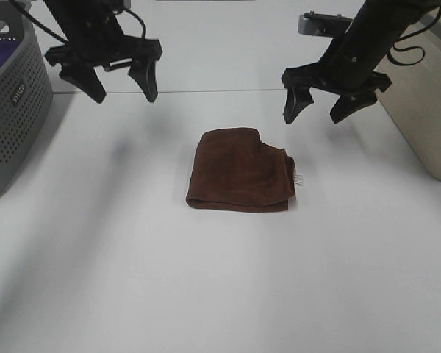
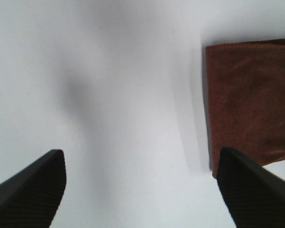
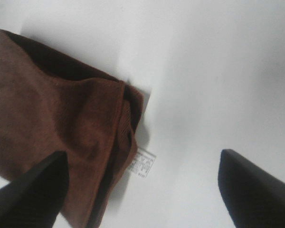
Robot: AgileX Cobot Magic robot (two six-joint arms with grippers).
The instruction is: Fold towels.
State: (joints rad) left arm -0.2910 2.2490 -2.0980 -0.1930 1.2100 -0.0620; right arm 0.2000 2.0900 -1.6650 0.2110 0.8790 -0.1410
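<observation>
One folded reddish-brown towel (image 1: 240, 170) lies mid-table (image 1: 206, 294), its one white tag (image 1: 299, 179) at its right edge, two grippers, left (image 1: 119, 83) and right (image 1: 320, 108), hovering beyond it, fingers apart, empty.

Both arms are matte black. The left gripper (image 1: 118, 87) ends in two broad, wedge-shaped fingers (image 1: 145, 79) tapering to blunt tips, joined by a flat crossbar. The right gripper (image 1: 321, 107) has the same forked build. Thin black cables loop beside each arm's upper links. In the left wrist view the fingers look plain black; the right gripper's fingers (image 3: 254, 190) look plain black too.
</observation>
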